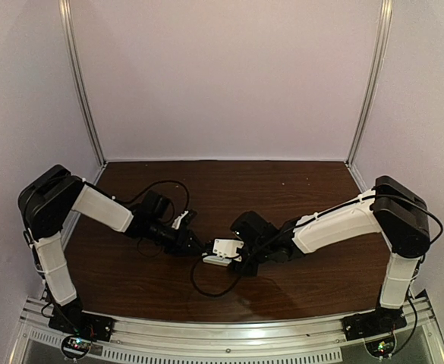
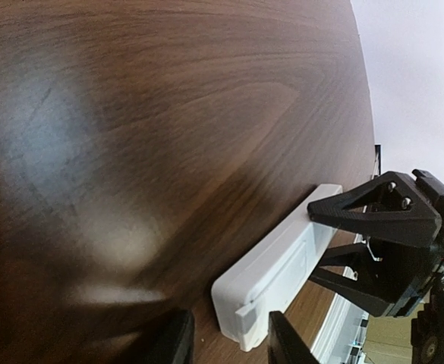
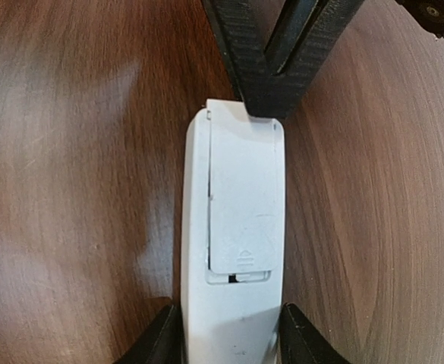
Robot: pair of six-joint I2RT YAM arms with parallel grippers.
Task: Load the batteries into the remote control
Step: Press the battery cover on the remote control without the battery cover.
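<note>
Glossy wood-grain table [image 2: 168,114], smooth matt plastic remote control [image 3: 237,227], ribbed plastic pincer fingers [image 3: 240,61]

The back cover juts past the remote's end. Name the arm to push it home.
Probably left: the left pincer sits at the end where the cover overhangs; the right pincer clamps the remote control, steadying it.

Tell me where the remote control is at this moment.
Seen from above, the remote control is at the middle of the table, between the right hand, around one end, and the left hand, at the other.
</note>
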